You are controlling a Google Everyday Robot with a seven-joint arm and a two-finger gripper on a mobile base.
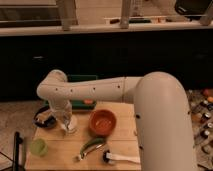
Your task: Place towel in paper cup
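Observation:
My arm reaches from the right foreground across to the left and bends down over the wooden table (pixel 125 145). My gripper (pixel 67 123) points down at the table's back left, between the black bowl and the orange bowl. The gripper is opening. The small white paper cup (pixel 72 129) stands right under the gripper. The cup is partly hidden by the gripper.
A black bowl (pixel 44 118) with something pale in it stands left of the gripper. An orange bowl (pixel 102 122) is to the right. A light green cup (pixel 38 147) is at front left. A green vegetable (pixel 92 146) and a white brush (pixel 120 159) lie in front.

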